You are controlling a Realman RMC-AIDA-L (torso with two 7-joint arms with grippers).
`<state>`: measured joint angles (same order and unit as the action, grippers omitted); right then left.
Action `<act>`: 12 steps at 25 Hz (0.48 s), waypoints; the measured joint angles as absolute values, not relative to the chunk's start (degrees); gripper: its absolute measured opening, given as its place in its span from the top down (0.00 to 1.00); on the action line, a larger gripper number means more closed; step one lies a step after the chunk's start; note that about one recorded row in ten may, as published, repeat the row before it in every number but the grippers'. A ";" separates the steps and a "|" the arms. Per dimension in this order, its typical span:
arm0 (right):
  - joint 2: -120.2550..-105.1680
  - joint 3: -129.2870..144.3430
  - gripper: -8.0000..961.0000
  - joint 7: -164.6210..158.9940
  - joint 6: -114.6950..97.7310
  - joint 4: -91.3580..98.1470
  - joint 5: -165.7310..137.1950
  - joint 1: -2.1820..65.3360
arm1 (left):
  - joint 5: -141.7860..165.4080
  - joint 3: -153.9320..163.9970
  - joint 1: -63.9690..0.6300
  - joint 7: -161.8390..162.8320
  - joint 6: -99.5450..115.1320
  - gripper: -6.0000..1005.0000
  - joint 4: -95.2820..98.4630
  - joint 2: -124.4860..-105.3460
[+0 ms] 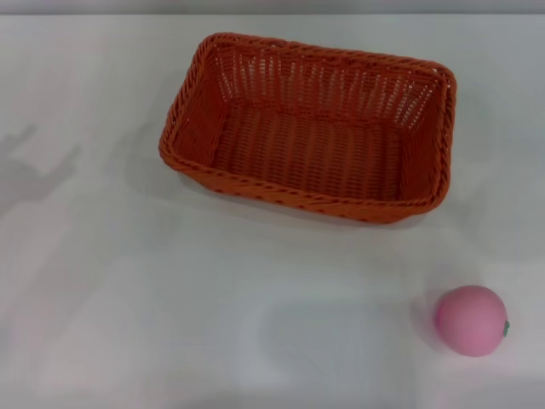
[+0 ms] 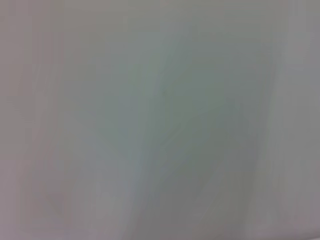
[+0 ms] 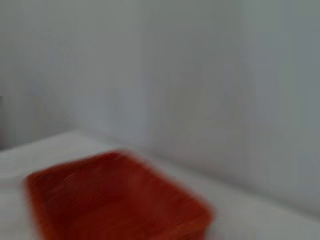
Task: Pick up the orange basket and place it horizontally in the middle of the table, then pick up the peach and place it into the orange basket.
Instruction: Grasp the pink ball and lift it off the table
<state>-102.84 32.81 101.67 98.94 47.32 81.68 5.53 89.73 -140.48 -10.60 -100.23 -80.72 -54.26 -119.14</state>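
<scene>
White desk (image 1: 102, 281) fills our head view: the orange basket (image 1: 311, 128) sits upright mid-desk, empty; the peach (image 1: 471, 319) lies well apart, near-right. Our left wrist view shows blank surface. Our right wrist view shows the basket blurred. Neither gripper appears.

left arm: out of shot in all three views; colour, shape and cables cannot be told.
right arm: same, no part of it shows.
left pincer: out of shot; its own wrist view gives only a blurred pale grey-white surface.
right pincer: out of shot, its own wrist view included.
torso/head: out of shot in the head view.
screws, markings, cables: cannot be told.
only possible trace: soft grey shadow (image 1: 38, 175) with a forked, jagged outline on the worktop (image 1: 102, 281), at the left edge of the head view; what casts it cannot be told.
</scene>
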 joint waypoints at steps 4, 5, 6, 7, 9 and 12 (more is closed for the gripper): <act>-102.72 33.86 0.19 98.21 102.26 47.91 71.50 10.15 | 87.91 -140.49 -10.61 -104.93 -80.33 0.14 -51.39 -119.10; -102.98 34.54 0.19 97.41 102.62 47.88 68.38 11.71 | 87.18 -140.49 -10.66 -106.00 -80.32 0.14 -50.43 -119.10; -103.19 35.16 0.19 96.72 102.82 47.79 65.99 12.94 | 86.45 -140.50 -10.74 -107.05 -80.33 0.14 -49.54 -119.09; -103.48 35.90 0.19 96.16 102.96 47.61 64.00 13.93 | 85.74 -140.51 -10.86 -107.90 -80.32 0.14 -48.75 -119.09; -104.11 37.64 0.19 94.85 103.14 47.34 61.09 15.78 | 84.69 -140.51 -11.10 -109.50 -80.33 0.14 -47.52 -119.09; -104.75 40.55 0.19 92.97 103.31 47.28 58.16 18.03 | 84.41 -140.53 -11.21 -110.60 -80.31 0.14 -46.91 -119.09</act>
